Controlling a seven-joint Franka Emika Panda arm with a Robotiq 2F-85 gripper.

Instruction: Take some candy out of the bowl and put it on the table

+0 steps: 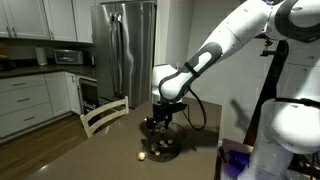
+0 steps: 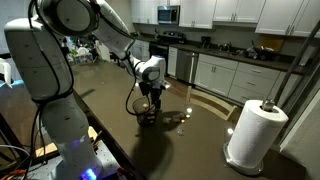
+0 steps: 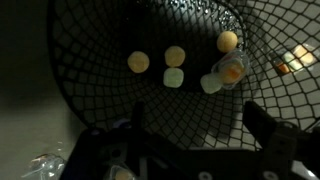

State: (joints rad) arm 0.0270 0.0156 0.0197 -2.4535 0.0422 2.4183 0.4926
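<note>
Black wire mesh forms the small round see-through bowl (image 3: 90,50), which fills most of the wrist view. Inside lie small yellowish-tan, orange and pale green candy lumps (image 3: 175,56): three near the middle, three more toward 2 o'clock. The dark Robotiq gripper (image 3: 190,135) enters at 6 o'clock, its jaws spread wide and holding nothing. In an exterior view it hangs just above the bowl on the smooth dark brown table (image 1: 100,150), where a single candy lump (image 1: 141,156) lies at 8 o'clock of the bowl.
</note>
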